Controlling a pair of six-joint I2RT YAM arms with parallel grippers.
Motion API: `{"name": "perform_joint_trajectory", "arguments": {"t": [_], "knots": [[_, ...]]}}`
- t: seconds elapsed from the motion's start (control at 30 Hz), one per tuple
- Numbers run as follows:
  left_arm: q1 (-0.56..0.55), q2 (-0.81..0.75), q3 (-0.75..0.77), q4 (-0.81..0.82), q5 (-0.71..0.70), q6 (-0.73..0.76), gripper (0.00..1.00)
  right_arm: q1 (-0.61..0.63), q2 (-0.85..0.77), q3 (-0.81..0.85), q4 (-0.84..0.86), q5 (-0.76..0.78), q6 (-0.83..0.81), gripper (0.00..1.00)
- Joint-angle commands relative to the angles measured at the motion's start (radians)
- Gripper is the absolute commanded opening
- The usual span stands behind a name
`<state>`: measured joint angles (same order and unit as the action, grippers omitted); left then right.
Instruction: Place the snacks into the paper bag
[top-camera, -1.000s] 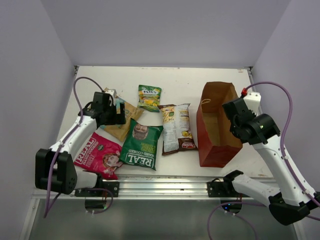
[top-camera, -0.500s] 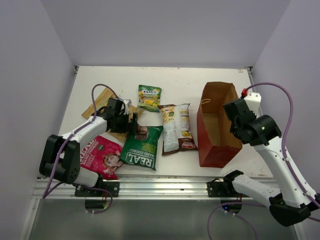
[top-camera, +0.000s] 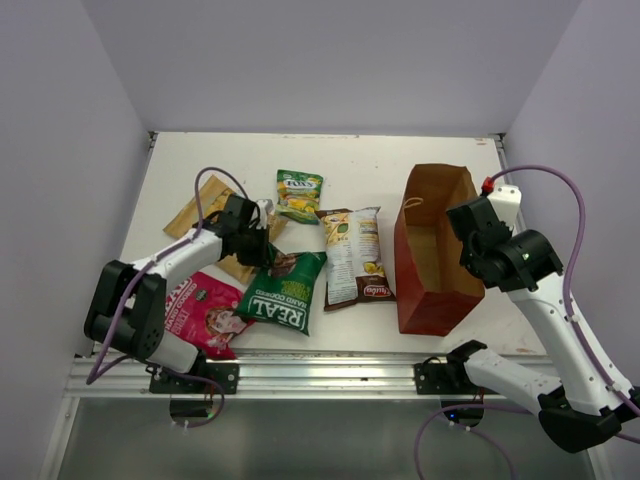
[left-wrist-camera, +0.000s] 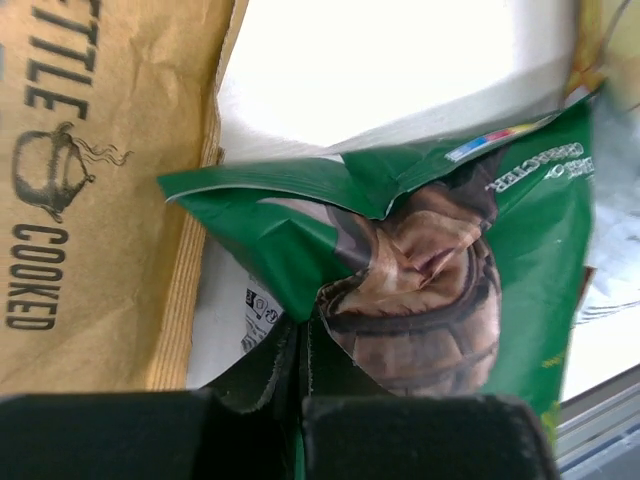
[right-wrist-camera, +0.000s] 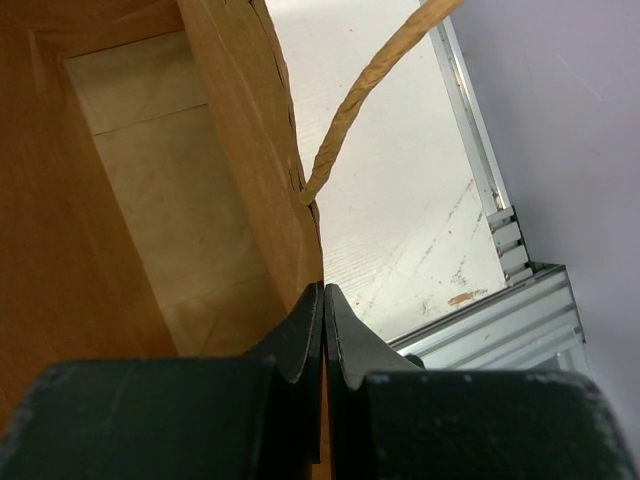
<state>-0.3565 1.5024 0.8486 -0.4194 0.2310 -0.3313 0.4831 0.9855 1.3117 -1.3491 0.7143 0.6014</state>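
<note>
Pickup of a first snack is taking place on a white table (top-camera: 370, 165), where a reddish-brown rectangular paper carrier bag (top-camera: 435, 312) is standing with its mouth open upward. The right gripper (top-camera: 465, 225) is clamping the bag's right-hand wall (right-wrist-camera: 240, 130) at the rim, fingers pressed flat together on the paper, just below the root of a thin twisted handle (right-wrist-camera: 360, 90); it seems to be steadying the mouth. Well apart from the bag, to its left, the left gripper (top-camera: 262, 245) is pinching the far edge of a crinkly dark green "REAL" foil packet (top-camera: 285, 293), its fingers narrowed right down onto a fold of foil, and the packet is crumpling at that end. Between this packet and the bag, a white-and-brown foil packet (top-camera: 355, 255) is lying flat. Farther from the bag, a tan-and-teal packet (top-camera: 205, 200), a pink-red "REAL" packet (top-camera: 205, 310) and a small green-yellow packet (top-camera: 298, 193) are waiting. No snack is showing in the bag's plain brown interior. The step looks like grasp-and-lift; the next move probably calls for raising the green packet clear of the white-and-brown one, carrying it over the bag's mouth, and releasing it there.
</note>
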Motion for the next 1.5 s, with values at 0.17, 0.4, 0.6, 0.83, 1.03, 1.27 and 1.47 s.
{"name": "perform_joint_trajectory", "arguments": {"t": [0.17,0.4,0.6,0.83,1.03,1.27,1.47], "knots": [[-0.088,-0.182,0.386,-0.053,-0.055,-0.124,0.00,-0.003,0.002,0.001,-0.131,-0.007,-0.012,0.00],[-0.222,-0.168,0.624,0.120,0.043,-0.288,0.00,-0.003,0.001,0.000,-0.122,-0.007,-0.020,0.00],[-0.406,0.003,0.875,0.329,0.037,-0.354,0.00,-0.003,0.001,-0.005,-0.108,-0.019,-0.029,0.00],[-0.558,0.254,1.291,0.358,-0.068,-0.325,0.00,-0.005,-0.022,-0.020,-0.097,-0.039,-0.029,0.00],[-0.568,0.346,1.354,0.439,-0.065,-0.371,0.00,-0.003,-0.036,-0.026,-0.094,-0.044,-0.025,0.00],[-0.605,0.426,1.314,0.513,-0.036,-0.381,0.00,-0.003,-0.036,-0.028,-0.087,-0.044,-0.026,0.00],[-0.633,0.435,1.206,0.525,-0.024,-0.356,0.00,-0.003,-0.039,-0.028,-0.082,-0.042,-0.026,0.00]]}}
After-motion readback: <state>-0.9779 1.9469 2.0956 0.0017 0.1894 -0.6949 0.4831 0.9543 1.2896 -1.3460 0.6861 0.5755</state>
